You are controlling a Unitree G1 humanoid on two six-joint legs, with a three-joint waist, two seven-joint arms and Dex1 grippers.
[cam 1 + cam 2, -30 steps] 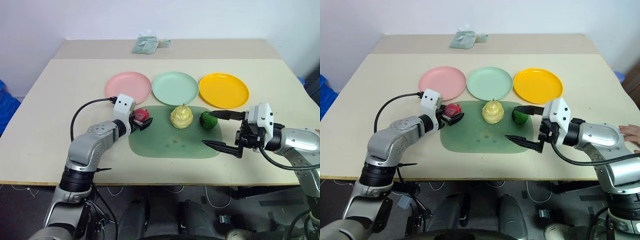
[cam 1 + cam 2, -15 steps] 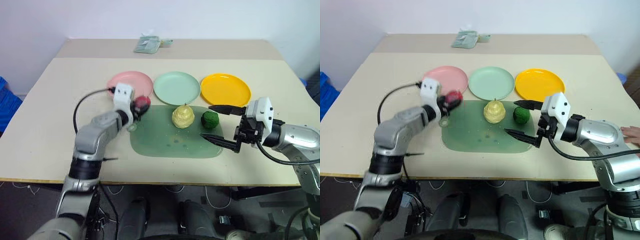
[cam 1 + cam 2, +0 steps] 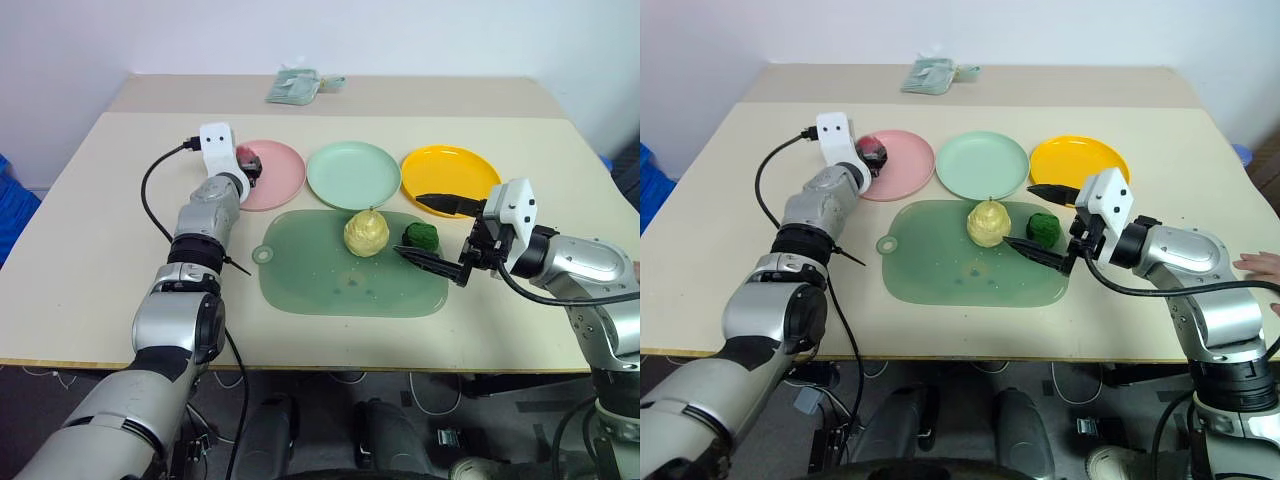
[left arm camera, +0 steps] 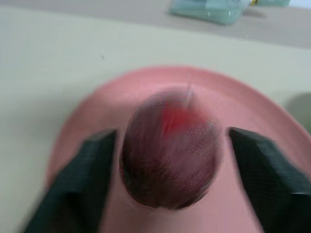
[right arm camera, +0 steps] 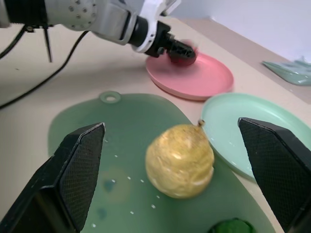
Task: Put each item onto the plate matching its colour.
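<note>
The dark red fruit (image 4: 170, 165) is over the left part of the pink plate (image 3: 283, 178). It sits between the fingers of my left gripper (image 4: 172, 132), which is open, with a narrow gap on each side. I cannot tell whether the fruit rests on the plate. The pale yellow pear (image 3: 365, 232) and the dark green ball (image 3: 420, 236) sit on the green mat (image 3: 320, 270). My right gripper (image 3: 408, 225) is open, level, raised well above the mat without touching the green ball. The mint plate (image 3: 352, 175) and yellow plate (image 3: 450, 175) hold nothing.
A folded greenish cloth (image 3: 295, 87) lies at the table's far edge. A person's hand (image 3: 1260, 265) rests at the right edge of the table. The left arm's black cable (image 3: 160, 190) loops over the table to the left of the pink plate.
My left arm reached forward from the mat to the pink plate, carrying the red fruit, and its fingers have opened. My right gripper edged in above the mat.
</note>
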